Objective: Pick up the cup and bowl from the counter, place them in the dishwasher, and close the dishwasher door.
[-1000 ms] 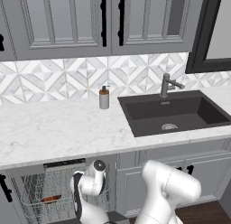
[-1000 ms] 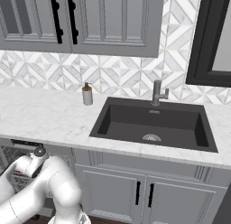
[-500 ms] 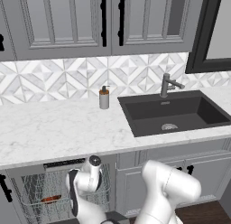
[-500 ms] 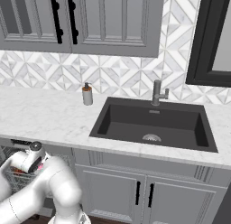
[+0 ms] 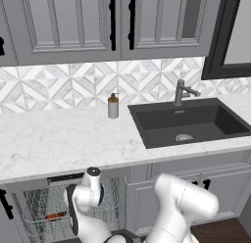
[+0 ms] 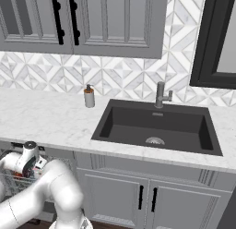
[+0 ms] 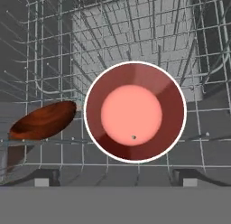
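Note:
The cup [image 7: 135, 111] stands in the dishwasher's grey wire rack [image 7: 135, 33], seen from straight above, with a white rim and a red-pink inside. Beside it on the left the dark reddish-brown bowl [image 7: 43, 121] lies tilted in the rack, and it is also in the left base view [image 5: 55, 216]. My gripper [image 7: 115, 179] is open, its two dark fingertips [image 7: 43, 178] wide apart and clear of the cup. My hand [image 5: 90, 188] hangs below the counter [image 5: 59, 134] in front of the open dishwasher [image 5: 63, 179]. The dishwasher door is partly in view.
A grey soap dispenser [image 5: 113, 106] stands at the back of the counter. To its right are the black sink [image 5: 188, 122] and the faucet [image 5: 182, 92]. Grey panelled cabinet doors [image 6: 152, 200] sit under the sink, right of the dishwasher rack [image 6: 14, 182].
My hand has shifted a little to the left and slightly up in front of the rack. The bowl in the rack has not moved.

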Robot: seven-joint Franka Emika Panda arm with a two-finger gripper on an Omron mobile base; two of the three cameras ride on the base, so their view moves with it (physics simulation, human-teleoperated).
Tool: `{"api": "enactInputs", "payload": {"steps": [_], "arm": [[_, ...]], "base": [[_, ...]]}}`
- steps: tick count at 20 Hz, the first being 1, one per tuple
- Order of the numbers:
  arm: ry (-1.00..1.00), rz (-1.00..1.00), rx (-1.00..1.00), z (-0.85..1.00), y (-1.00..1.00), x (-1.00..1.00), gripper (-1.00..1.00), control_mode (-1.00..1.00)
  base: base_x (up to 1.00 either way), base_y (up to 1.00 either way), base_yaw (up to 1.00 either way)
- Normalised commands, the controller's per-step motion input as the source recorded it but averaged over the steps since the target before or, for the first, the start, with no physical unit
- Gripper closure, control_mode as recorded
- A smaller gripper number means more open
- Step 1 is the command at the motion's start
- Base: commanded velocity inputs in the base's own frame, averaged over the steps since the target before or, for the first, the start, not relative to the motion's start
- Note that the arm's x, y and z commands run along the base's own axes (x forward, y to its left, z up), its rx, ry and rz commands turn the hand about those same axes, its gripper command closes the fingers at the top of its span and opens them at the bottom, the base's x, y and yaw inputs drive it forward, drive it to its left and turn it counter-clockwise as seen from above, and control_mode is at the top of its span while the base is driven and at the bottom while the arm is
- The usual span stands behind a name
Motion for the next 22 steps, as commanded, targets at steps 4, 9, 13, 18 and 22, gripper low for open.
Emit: {"api": "enactInputs", "payload": {"steps": [4, 9, 13, 18, 22], "arm": [[0.23, 0.12, -0.14, -0.11, 0.46, -0.19, -1.0, -1.0], [0.0, 0.01, -0.14, -0.59, 0.0, 0.09, -1.0, -1.0], [-0.12, 0.0, -0.19, -0.53, 0.0, 0.0, -1.0, -1.0], [-0.26, -0.02, -0.06, -0.13, -0.12, 0.0, -1.0, -1.0], [-0.19, -0.04, 0.0, 0.0, -0.22, 0.03, -1.0, -1.0]], "base": [[0.0, 0.0, 0.0], [0.0, 0.0, 0.0], [0.0, 0.0, 0.0], [0.0, 0.0, 0.0], [0.0, 0.0, 0.0]]}}
